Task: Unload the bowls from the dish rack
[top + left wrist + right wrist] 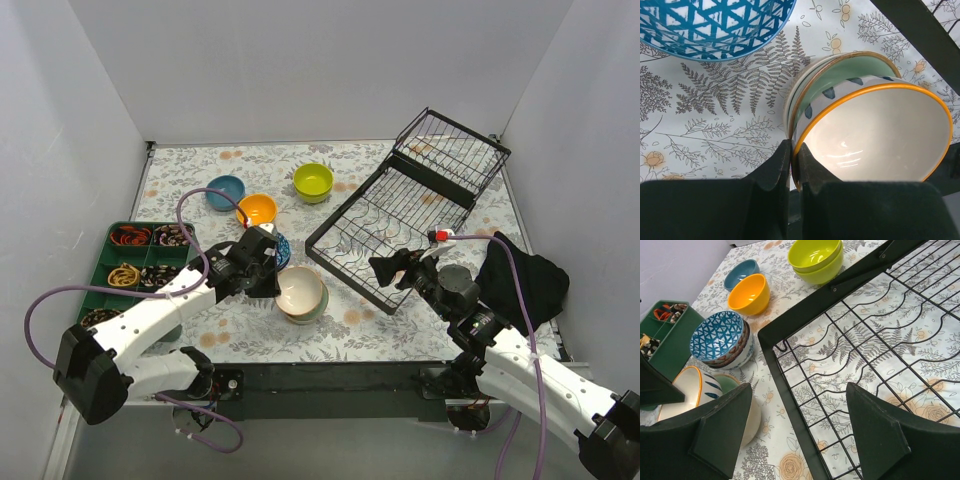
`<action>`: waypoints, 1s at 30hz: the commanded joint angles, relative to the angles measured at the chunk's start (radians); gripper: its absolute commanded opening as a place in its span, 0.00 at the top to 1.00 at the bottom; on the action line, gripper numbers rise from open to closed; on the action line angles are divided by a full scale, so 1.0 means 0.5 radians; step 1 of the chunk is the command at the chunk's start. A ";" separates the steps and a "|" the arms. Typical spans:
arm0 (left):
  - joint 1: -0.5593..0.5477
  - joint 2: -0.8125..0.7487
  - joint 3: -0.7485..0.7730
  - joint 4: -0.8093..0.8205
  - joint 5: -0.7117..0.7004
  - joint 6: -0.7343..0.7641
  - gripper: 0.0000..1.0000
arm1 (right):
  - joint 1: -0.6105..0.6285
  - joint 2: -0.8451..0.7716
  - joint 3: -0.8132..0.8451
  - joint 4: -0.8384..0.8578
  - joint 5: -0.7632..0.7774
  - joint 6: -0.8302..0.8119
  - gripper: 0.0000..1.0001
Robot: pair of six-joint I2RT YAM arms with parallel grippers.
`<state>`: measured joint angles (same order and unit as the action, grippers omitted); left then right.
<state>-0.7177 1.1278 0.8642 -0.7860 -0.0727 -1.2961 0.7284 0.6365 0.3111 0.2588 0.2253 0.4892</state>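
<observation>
The black wire dish rack (pixel 400 215) lies right of centre, its raised tier at the back; no bowl shows in it. My left gripper (pixel 794 150) is shut on the rim of a blue-spotted, orange-rimmed white bowl (pixel 875 135) that sits tilted in a pale-green bowl (pixel 850 67); this stack (pixel 302 293) stands left of the rack. A blue-white patterned bowl (pixel 715 25) is just behind. Blue (pixel 226 191), orange (pixel 257 210) and lime (pixel 313 181) bowls stand further back. My right gripper (pixel 800 425) is open and empty over the rack's near-left corner (pixel 790 405).
A green compartment tray (pixel 140 262) with small items sits at the left edge. A black cloth (pixel 525 275) lies right of the rack. Grey walls close in the table on three sides.
</observation>
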 commanded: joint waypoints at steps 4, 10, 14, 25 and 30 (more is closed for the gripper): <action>-0.016 0.021 0.014 0.069 -0.066 -0.009 1.00 | -0.003 -0.006 0.010 0.028 0.040 -0.043 0.16; -0.022 0.085 0.051 0.053 -0.066 -0.013 1.00 | -0.003 -0.003 0.004 0.028 0.043 -0.046 0.17; -0.037 0.082 0.091 0.041 -0.063 -0.009 0.96 | -0.003 -0.006 0.004 0.025 0.056 -0.055 0.17; -0.062 -0.028 0.168 0.053 -0.036 -0.013 0.35 | -0.003 0.114 0.105 0.022 0.120 -0.199 0.16; -0.059 -0.090 0.241 0.102 -0.072 0.006 0.15 | -0.030 0.313 0.313 -0.017 0.178 -0.340 0.11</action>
<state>-0.7437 1.1351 0.9241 -0.7712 -0.0891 -1.3048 0.7273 0.7357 0.3489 0.2306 0.2722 0.3958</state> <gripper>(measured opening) 0.768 0.870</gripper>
